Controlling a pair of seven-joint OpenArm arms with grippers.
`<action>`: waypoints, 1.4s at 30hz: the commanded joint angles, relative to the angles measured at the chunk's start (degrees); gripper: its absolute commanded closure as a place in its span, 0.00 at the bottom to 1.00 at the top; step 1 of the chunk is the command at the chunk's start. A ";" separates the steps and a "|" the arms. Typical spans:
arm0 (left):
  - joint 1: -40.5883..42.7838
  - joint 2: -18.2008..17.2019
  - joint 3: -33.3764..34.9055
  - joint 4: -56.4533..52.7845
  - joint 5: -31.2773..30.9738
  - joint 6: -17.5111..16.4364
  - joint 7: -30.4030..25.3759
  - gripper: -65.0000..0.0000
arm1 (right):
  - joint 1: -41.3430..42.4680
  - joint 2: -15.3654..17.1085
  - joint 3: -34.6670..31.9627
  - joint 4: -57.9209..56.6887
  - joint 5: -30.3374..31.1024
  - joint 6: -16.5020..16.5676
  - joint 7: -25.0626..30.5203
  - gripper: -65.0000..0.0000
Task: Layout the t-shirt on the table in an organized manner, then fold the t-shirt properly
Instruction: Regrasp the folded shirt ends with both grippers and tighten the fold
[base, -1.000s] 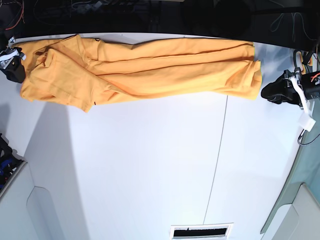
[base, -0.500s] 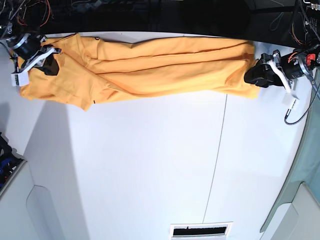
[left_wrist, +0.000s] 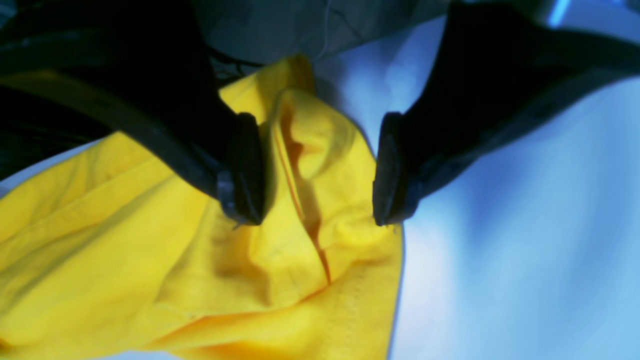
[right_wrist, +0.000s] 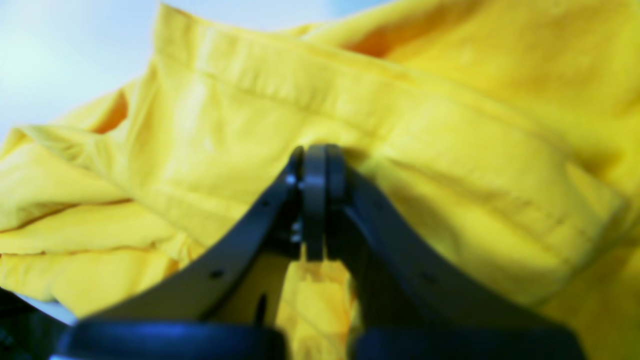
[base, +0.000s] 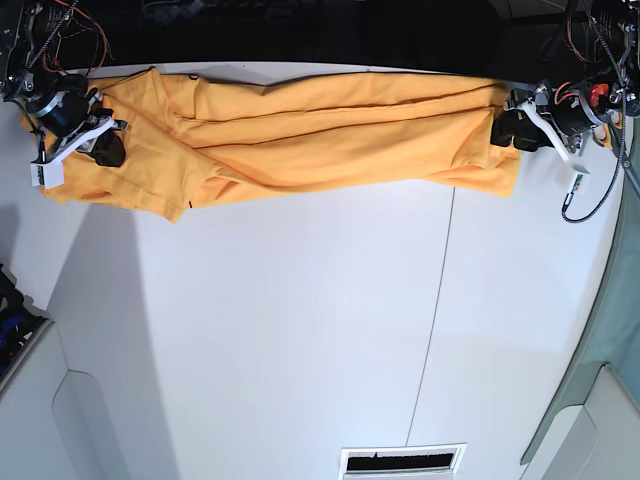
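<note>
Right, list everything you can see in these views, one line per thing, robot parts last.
t-shirt: one, bright orange, bunched in a long band across the far side of the table.
table: one, white, fills most of the base view.
seam line: one, thin and dark, runs down the table on the right of the base view.
vent slot: one, white frame with a dark opening, near edge of the table.
left end effector: one, black, open, straddling the shirt's end fold.
right end effector: one, black, shut, against the shirt's other end; whether it pinches cloth is unclear.
</note>
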 joint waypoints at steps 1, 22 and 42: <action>-0.17 -0.90 -0.42 0.70 -0.33 0.50 -0.70 0.42 | 0.20 0.81 0.26 0.81 0.87 0.42 0.59 1.00; -0.13 0.74 5.20 0.68 7.69 3.63 -1.18 0.42 | 0.20 0.79 0.26 0.81 0.92 0.39 -0.28 1.00; -2.49 0.70 10.01 0.70 10.21 4.24 -7.52 1.00 | 0.22 0.81 0.26 0.81 1.88 0.42 -0.28 1.00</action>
